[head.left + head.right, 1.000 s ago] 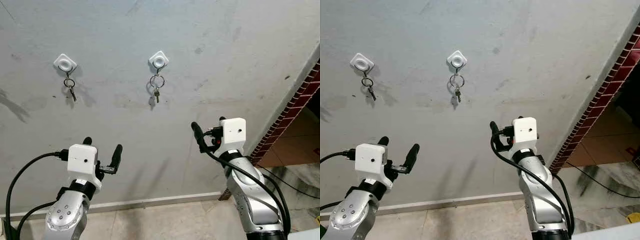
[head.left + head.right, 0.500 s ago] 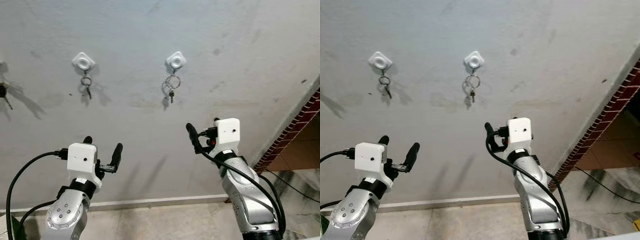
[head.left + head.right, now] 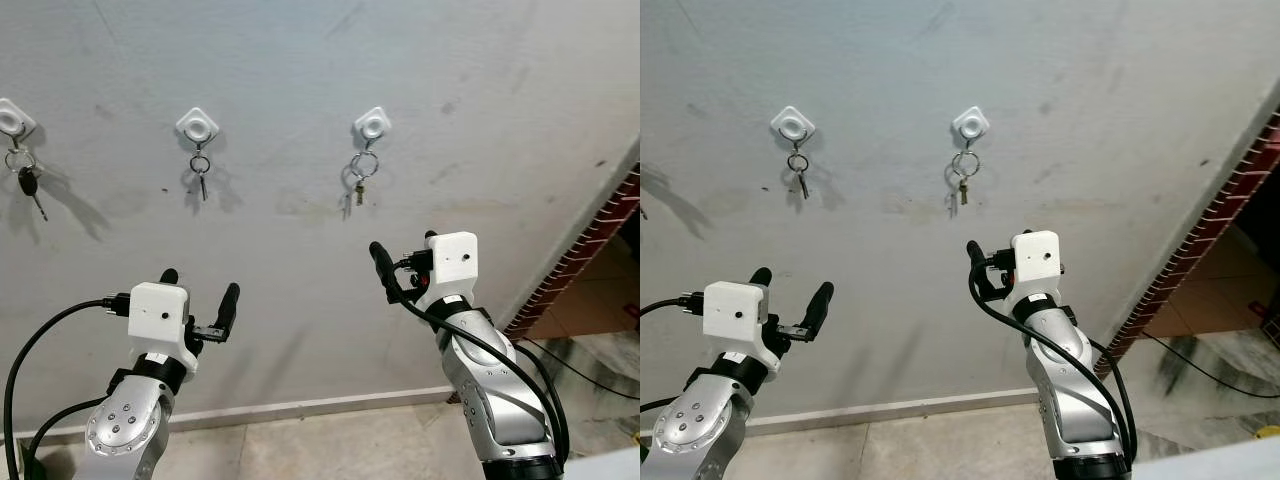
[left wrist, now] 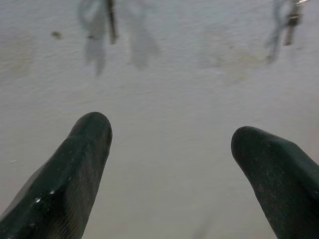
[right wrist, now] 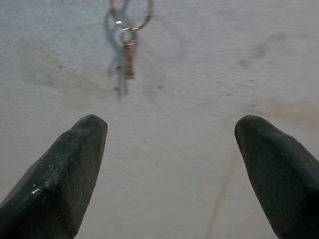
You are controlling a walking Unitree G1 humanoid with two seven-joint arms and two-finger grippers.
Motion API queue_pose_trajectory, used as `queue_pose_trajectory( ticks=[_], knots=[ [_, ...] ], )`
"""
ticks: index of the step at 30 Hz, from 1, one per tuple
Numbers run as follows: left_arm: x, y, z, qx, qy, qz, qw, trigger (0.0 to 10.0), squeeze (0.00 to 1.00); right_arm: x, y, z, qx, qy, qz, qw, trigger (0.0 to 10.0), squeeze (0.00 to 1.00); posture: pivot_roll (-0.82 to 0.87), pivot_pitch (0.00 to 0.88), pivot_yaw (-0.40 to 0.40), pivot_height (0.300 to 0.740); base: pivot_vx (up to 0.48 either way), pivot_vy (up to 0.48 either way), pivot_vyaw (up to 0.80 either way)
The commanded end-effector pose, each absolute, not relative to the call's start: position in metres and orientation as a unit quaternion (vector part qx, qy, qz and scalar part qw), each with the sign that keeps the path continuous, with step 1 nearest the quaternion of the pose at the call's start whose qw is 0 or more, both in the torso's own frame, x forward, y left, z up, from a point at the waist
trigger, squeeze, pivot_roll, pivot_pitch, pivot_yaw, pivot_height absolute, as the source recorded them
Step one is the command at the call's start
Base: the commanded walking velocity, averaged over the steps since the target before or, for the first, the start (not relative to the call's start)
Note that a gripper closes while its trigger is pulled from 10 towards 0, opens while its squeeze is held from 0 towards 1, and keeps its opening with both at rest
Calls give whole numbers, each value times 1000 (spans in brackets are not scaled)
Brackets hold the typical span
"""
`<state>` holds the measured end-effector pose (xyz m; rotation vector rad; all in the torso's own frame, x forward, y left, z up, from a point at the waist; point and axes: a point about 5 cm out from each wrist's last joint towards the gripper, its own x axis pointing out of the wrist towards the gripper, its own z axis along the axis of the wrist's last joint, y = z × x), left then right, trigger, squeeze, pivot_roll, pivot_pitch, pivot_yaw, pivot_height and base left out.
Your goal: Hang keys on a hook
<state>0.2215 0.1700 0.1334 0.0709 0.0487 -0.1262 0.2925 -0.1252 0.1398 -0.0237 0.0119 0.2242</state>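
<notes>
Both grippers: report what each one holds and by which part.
Nothing is held. The left gripper and the right gripper are open and empty in front of the wall. The keys hang from a white hook, apart from both.

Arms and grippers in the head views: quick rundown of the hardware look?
Both arms are silver metal with rounded joint housings; the left one shows small bolts. A white boxy camera module with a small dark lens hole sits at each wrist. The left gripper and right gripper each have two long black fingers with rounded tips. Black cables loop from each wrist module down along the arm.
</notes>
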Motion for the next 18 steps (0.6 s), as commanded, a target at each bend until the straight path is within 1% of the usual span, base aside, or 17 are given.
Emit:
queue_pose_trajectory(
  ticks=[1,7,18],
  knots=[
    [223,168,134,31,25,-70,997,10000,0,295,-129,143,-15,5,102,995,10000,1000,82,0,-26,740,0,322,0],
    [224,168,134,31,26,-70,997,10000,0,297,-128,143,-15,5,101,995,10000,1000,84,0,-25,740,0,343,0],
    [224,168,134,34,26,-72,997,10000,0,298,-125,143,-13,7,105,994,10000,1000,86,0,-28,740,0,480,0]
  ],
)
